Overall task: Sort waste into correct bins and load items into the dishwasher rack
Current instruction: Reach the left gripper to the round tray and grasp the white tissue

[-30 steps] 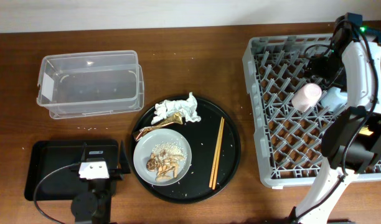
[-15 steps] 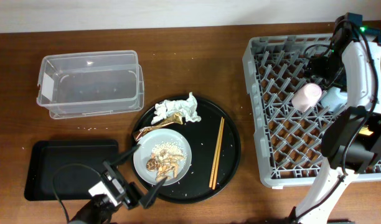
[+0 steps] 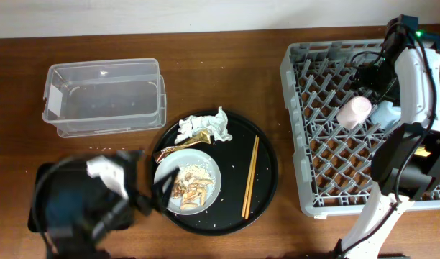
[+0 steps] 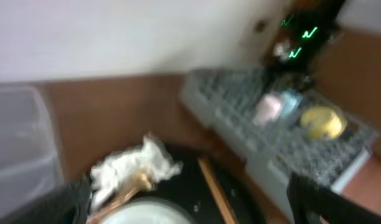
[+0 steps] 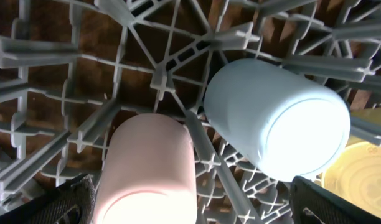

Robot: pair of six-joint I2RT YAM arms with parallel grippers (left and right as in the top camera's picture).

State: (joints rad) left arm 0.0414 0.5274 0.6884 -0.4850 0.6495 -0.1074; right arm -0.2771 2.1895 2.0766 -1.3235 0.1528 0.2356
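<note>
While my left pincer (image 3: 149,180) hangs wide open, blurred, the pale grey plate (image 3: 205,171) lies just to its right, far nearer it than my right arm (image 3: 414,79).

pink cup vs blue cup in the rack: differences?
Colour: pink cup is pink, light blue cup pale blue. Place: light blue cup lies next to the yellow-green bowl; pink cup lies farther from it. Both rest side by side in the dishwasher rack.
</note>
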